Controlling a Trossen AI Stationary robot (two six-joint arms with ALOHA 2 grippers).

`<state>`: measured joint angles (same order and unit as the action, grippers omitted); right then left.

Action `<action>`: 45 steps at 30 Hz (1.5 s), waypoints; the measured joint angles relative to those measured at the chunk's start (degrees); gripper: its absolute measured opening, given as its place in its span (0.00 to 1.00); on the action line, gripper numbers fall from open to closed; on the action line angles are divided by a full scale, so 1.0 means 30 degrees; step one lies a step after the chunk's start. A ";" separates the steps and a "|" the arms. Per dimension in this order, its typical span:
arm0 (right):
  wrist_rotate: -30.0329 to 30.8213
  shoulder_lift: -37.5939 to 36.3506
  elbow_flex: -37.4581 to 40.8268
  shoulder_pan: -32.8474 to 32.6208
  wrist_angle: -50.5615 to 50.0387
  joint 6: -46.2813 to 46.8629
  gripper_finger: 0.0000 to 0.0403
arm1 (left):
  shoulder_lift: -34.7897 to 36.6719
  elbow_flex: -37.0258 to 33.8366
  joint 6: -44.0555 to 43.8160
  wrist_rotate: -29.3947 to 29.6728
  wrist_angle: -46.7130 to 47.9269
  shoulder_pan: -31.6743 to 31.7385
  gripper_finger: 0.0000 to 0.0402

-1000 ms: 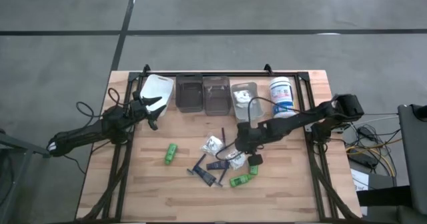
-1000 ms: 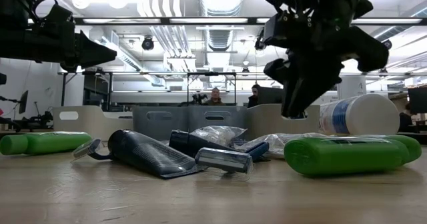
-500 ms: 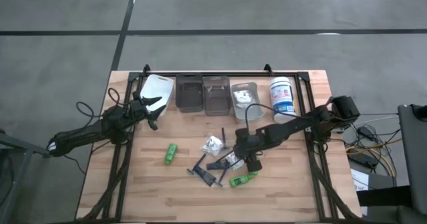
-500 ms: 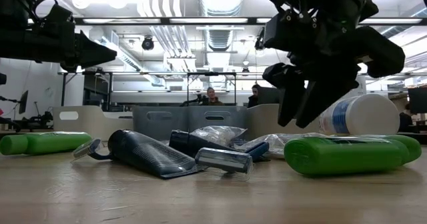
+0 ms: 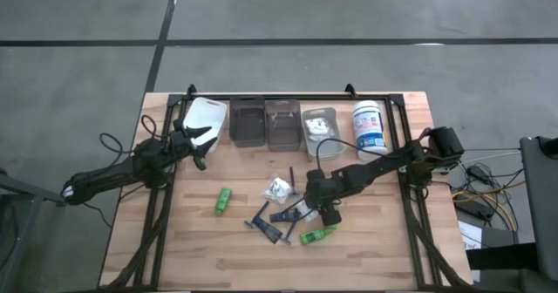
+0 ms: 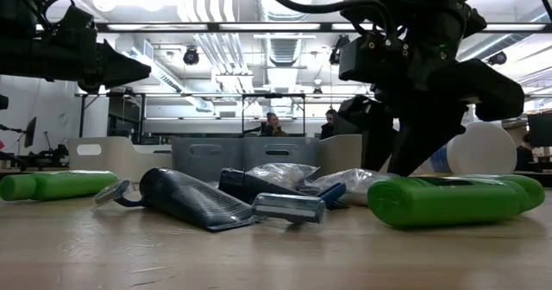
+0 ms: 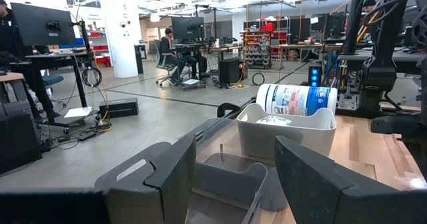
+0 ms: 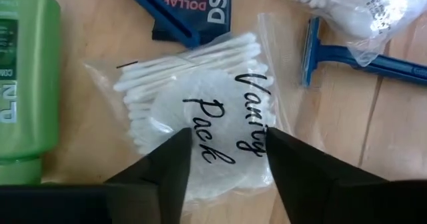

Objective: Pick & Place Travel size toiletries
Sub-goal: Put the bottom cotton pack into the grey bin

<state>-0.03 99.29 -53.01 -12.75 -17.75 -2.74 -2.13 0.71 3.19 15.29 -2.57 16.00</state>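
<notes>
The toiletries lie loose in the middle of the table: a green bottle (image 5: 223, 200), a clear packet (image 5: 279, 188), dark razors (image 5: 266, 223), and a second green bottle (image 5: 316, 235) (image 8: 20, 84). My right gripper (image 5: 319, 202) (image 8: 230, 171) points steeply down, open, over a clear "Vanity Pack" packet (image 8: 200, 111) of cotton swabs and pads that lies flat on the wood. Beside the packet are a dark tube (image 8: 193, 4) and a blue razor (image 8: 360, 59). My left gripper (image 5: 202, 139) (image 7: 230, 184) waits open and level at the far left, near the bins. My right gripper comes from above, slanting, with one finger (image 8: 167, 164) and the other (image 8: 300, 164) spread over the packet's near part (image 8: 227, 151). I cannot tell whether the tips touch the packet.
Along the far edge stand a white bin (image 5: 207, 119), a dark bin (image 5: 248, 123), a clear bin (image 5: 282, 123), a pale bin (image 5: 318, 127) and a white tub with a blue label (image 5: 369, 126). People sit in the room beyond.
My right gripper has sunk toward the table and shifted a little toward the near edge, over the pile of toiletries. Its fingers, together a second ago, have opened. The items on the table have stayed put.
</notes>
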 joint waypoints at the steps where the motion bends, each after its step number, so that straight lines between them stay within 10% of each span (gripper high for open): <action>1: 0.0000 0.0059 0.0000 0.0000 0.0004 0.0000 0.41 | 0.0000 0.0000 0.0002 0.0005 0.0000 -0.0003 0.51; 14: -0.0017 -0.0381 -0.0049 0.0022 -0.0403 -0.0194 0.04 | 0.0000 0.0000 0.0002 0.0000 0.0000 -0.0001 0.51; 45: -0.0131 -0.8731 -0.1326 0.0472 -0.3025 -0.0220 0.05 | 0.0000 0.0000 0.0004 0.0000 0.0000 -0.0003 0.51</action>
<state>-0.43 73.10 -56.99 -11.34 -26.83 -3.40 -2.13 0.71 3.20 15.29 -2.57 15.99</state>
